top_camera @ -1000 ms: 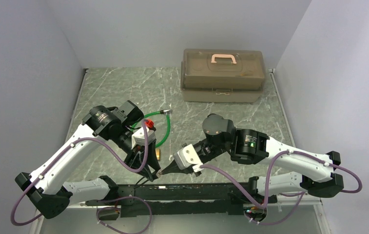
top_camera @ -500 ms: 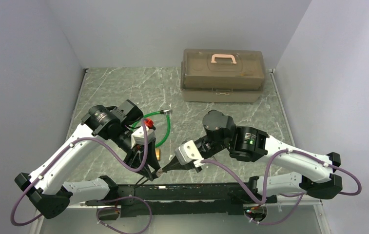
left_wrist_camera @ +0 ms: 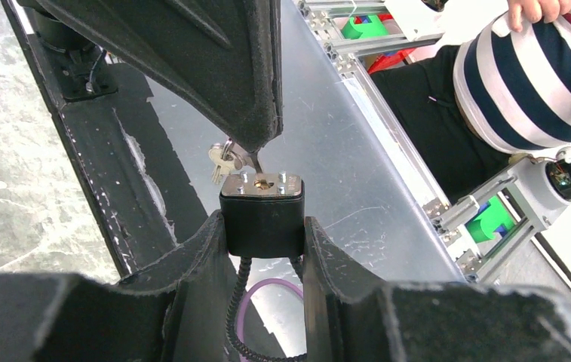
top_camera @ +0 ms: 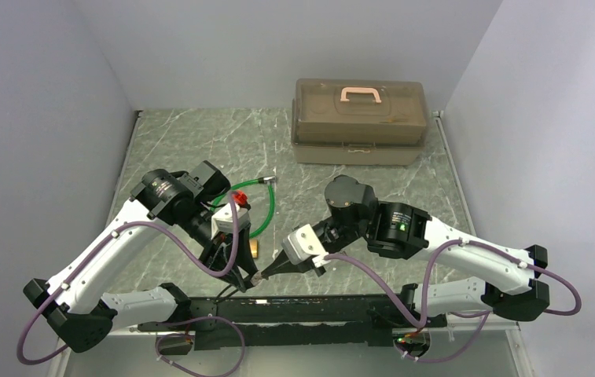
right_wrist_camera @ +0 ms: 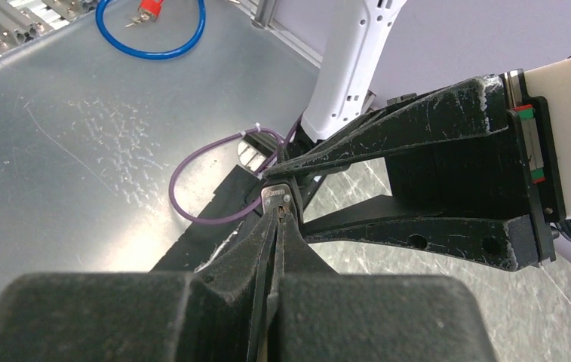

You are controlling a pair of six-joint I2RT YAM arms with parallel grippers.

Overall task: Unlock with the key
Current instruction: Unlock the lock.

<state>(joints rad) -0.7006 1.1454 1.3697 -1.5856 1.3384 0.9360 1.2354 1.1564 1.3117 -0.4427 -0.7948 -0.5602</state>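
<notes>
In the left wrist view my left gripper (left_wrist_camera: 263,226) is shut on a small black lock (left_wrist_camera: 262,219), whose silver keyhole face points up. A coiled black cable hangs below the lock. My right gripper (left_wrist_camera: 255,143) comes down onto that face, shut on the key (left_wrist_camera: 256,161). The key's tip sits at the keyhole, and the other little silver keys (left_wrist_camera: 220,157) dangle beside it. In the right wrist view my right gripper (right_wrist_camera: 277,215) is pressed shut, with the lock's face (right_wrist_camera: 276,194) just past its tips. From above, both grippers (top_camera: 245,280) (top_camera: 262,275) meet over the front rail.
A brass padlock (top_camera: 255,248) lies on the marble table near the left arm. A green cable loop with a red lock (top_camera: 240,206) lies behind it. A closed brown toolbox (top_camera: 357,118) stands at the back. A black rail (top_camera: 317,302) runs along the near edge.
The right arm's elbow and wrist have shifted slightly left. Both gripper tips stay together at the lock, and the left arm has not moved.
</notes>
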